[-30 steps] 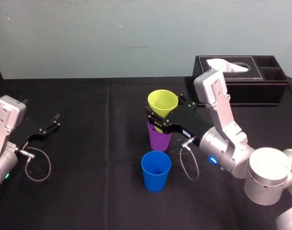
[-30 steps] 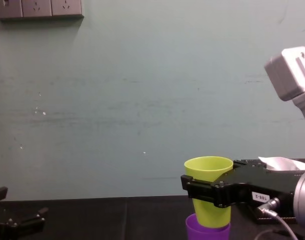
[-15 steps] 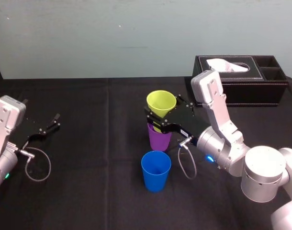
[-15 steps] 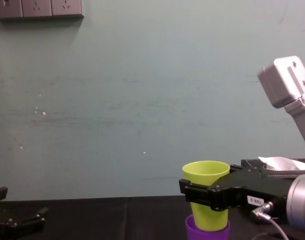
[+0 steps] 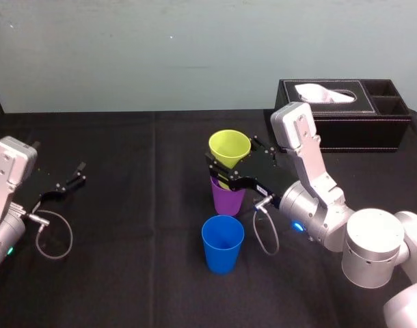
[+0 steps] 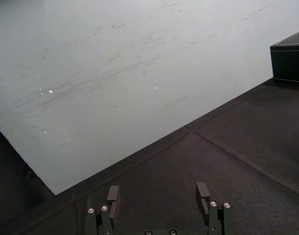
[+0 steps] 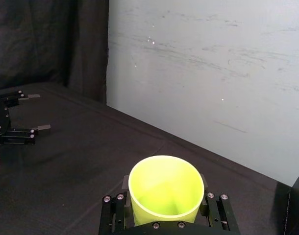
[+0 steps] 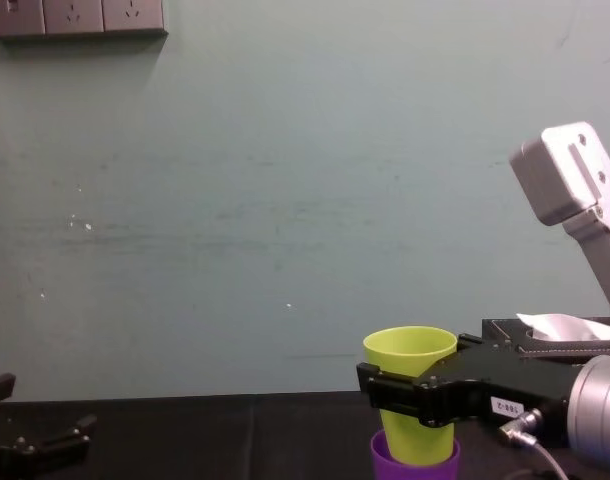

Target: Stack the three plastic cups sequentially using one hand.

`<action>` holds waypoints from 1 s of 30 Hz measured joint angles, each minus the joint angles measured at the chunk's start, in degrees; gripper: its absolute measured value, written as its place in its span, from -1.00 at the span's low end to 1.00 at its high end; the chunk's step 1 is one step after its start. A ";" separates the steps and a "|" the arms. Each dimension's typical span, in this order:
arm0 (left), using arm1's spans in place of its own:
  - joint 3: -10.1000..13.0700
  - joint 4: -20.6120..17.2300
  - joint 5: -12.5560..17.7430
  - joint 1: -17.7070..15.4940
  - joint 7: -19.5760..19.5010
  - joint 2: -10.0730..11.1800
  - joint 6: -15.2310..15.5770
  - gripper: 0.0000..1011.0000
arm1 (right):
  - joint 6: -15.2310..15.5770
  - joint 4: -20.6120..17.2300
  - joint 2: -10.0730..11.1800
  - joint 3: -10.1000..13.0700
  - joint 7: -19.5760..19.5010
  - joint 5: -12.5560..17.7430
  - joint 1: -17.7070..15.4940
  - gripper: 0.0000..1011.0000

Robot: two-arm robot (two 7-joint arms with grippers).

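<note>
From the head camera, the right gripper (image 5: 223, 171) pinches the yellow-green cup (image 5: 230, 146) from both sides about halfway up, near the middle of the table (image 5: 140, 273). That cup stands upright directly over the purple cup (image 5: 227, 199). The blue cup (image 5: 222, 243) stands apart, closer to the table's front edge. The black tissue box (image 5: 345, 116) sits at the far right corner. The left gripper (image 5: 65, 183) lies near the left edge, fingers spread.

The left wrist camera shows the left gripper (image 6: 158, 193) spread wide over bare cloth.

The right wrist camera shows the yellow-green cup (image 7: 165, 191) clamped between the right gripper's fingers (image 7: 207, 208).

From the chest camera, the yellow-green cup's (image 8: 410, 355) lower end sits inside the purple cup's (image 8: 413, 463) mouth, with the right gripper (image 8: 395, 388) clasped across its middle.
</note>
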 joint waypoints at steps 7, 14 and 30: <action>0.00 0.00 0.00 0.00 0.00 0.00 0.00 1.00 | -0.43 1.10 -0.34 -0.05 -0.06 -0.26 0.41 0.49; 0.00 0.00 0.00 0.00 0.00 0.00 0.00 1.00 | -0.93 2.08 -0.55 -0.06 -0.05 -0.34 0.74 0.49; 0.00 0.00 0.00 0.00 0.00 0.00 0.00 1.00 | -2.34 3.98 -0.94 -0.01 0.72 0.34 1.26 0.49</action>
